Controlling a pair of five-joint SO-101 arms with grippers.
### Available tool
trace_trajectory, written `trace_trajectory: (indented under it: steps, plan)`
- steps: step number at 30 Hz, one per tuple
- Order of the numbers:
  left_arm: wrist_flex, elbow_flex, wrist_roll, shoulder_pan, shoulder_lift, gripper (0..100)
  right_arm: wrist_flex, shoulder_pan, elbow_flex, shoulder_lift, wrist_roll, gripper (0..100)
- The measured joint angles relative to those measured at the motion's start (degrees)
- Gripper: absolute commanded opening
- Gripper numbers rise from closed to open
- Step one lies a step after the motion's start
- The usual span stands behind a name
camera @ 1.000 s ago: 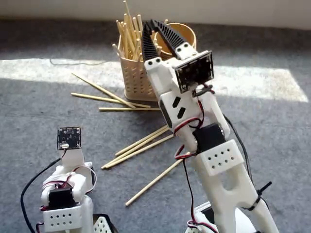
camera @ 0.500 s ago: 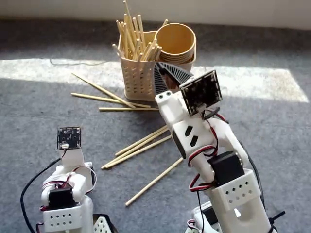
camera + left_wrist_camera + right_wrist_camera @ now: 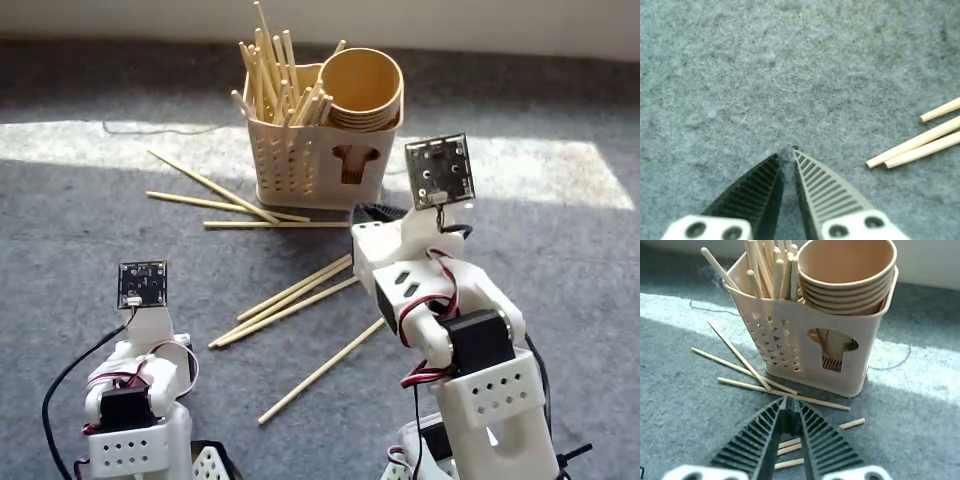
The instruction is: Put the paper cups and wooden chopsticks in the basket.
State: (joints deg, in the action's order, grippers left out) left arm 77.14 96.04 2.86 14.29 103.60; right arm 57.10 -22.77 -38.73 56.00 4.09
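Well, a grey felt-like carpet [image 3: 90, 260] covers the table. Toward 12 o'clock stands a cream perforated plastic basket [image 3: 300, 170], holding a nested stack of tan paper cups [image 3: 362, 85] and an upright bundle of pale wooden chopsticks [image 3: 268, 70]. The loose chopsticks [image 3: 285, 300] lie on the carpet from the basket's 9 o'clock round to 6. The right gripper [image 3: 788, 405] hangs near the basket's 5 o'clock, jaws clenched on nothing. The left gripper [image 3: 786, 154] points at bare carpet at 7 o'clock, jaws pinched together, empty.
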Motion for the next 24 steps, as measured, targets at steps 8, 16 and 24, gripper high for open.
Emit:
trace_trajectory:
  steps: [8, 16, 24]
  plan:
    - [0.00, 0.00, 0.00, 0.00, 0.00, 1, 10.73, 1.14, 0.00, -8.18, 7.12, 12.8]
    - [0.00, 0.00, 0.00, 0.00, 0.00, 1, 13.54, 3.96, 0.09, -26.02, 14.68, 13.3]
    - [0.00, 0.00, 0.00, 0.00, 0.00, 1, 13.54, 4.40, 0.09, -32.97, 19.87, 13.3]
